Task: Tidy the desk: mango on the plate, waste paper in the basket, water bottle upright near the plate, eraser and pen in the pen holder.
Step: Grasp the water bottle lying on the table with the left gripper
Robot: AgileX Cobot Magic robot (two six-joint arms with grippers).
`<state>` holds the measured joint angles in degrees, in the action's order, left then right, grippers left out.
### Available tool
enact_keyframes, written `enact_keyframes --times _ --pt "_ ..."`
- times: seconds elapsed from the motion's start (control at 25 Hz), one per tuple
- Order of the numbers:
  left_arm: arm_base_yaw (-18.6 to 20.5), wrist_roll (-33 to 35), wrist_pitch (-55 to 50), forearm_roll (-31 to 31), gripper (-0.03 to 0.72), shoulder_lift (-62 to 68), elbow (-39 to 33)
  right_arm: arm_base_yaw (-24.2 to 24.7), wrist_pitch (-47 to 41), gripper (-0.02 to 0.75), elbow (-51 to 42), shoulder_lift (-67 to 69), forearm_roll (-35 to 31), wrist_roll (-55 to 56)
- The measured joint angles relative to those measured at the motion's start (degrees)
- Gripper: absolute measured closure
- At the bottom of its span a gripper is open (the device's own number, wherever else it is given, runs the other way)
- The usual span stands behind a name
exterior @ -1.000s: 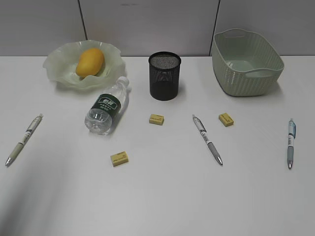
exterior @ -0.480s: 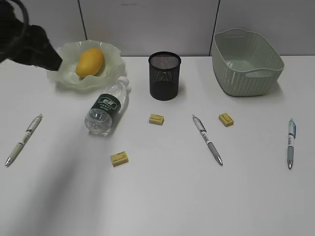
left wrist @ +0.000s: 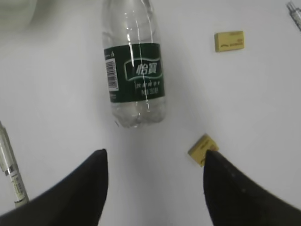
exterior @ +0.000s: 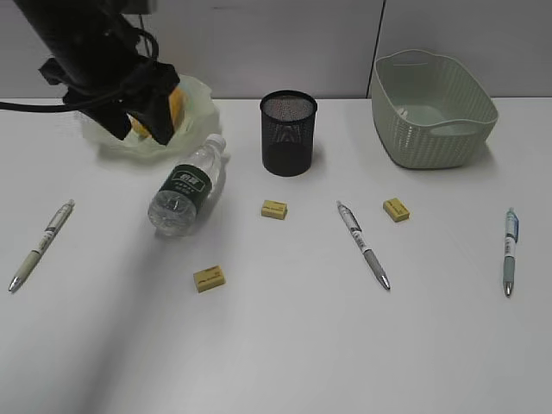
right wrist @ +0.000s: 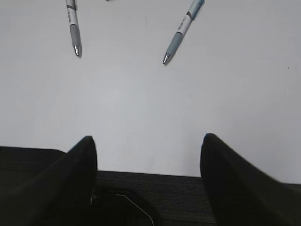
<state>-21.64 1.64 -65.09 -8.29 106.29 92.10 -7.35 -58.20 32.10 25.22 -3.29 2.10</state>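
The mango [exterior: 176, 103] lies in the wavy green plate [exterior: 200, 108], mostly hidden behind my left arm. My left gripper [exterior: 138, 128] hangs open over the plate's front, just behind the water bottle [exterior: 185, 185], which lies on its side. In the left wrist view the bottle [left wrist: 136, 80] is ahead of the open, empty left gripper [left wrist: 155, 153]. Three yellow erasers [exterior: 274, 209] [exterior: 396, 210] [exterior: 210, 277] and three pens [exterior: 41, 244] [exterior: 363, 244] [exterior: 510, 250] lie on the desk [exterior: 285, 345]. The pen holder [exterior: 289, 134] stands mid-back and the basket [exterior: 434, 108] back right. No waste paper shows. My right gripper [right wrist: 148, 140] is open and empty.
In the left wrist view an eraser [left wrist: 202, 148] lies beside the right fingertip and another eraser [left wrist: 229, 41] lies further off. Two pens [right wrist: 74, 28] [right wrist: 181, 30] lie ahead of the right gripper, which hovers at the desk's near edge over a dark base [right wrist: 150, 197].
My left arm has come in from the upper left and swung right, and it now covers most of the plate and mango. Nothing on the desk has moved.
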Motion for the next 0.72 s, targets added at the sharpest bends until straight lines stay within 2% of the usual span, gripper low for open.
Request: enact_keyframes --times 0.28,0.4,0.52,0.72 --pt "-1.72 -3.81 -4.26 3.99 0.199 12.0 12.03 0.0 0.0 0.198 0.0 0.0 0.0 0.0" --pt "-2.11 -5.29 -4.32 4.42 0.165 16.62 16.24 0.0 0.0 0.198 0.0 0.0 0.0 0.0" --pt "-2.81 -6.19 -4.43 5.06 0.113 19.66 19.26 0.0 0.0 0.198 0.0 0.0 0.0 0.0" --pt "-4.39 -7.85 -4.49 10.03 0.095 23.62 22.48 0.0 0.0 0.198 0.0 0.0 0.0 0.0"
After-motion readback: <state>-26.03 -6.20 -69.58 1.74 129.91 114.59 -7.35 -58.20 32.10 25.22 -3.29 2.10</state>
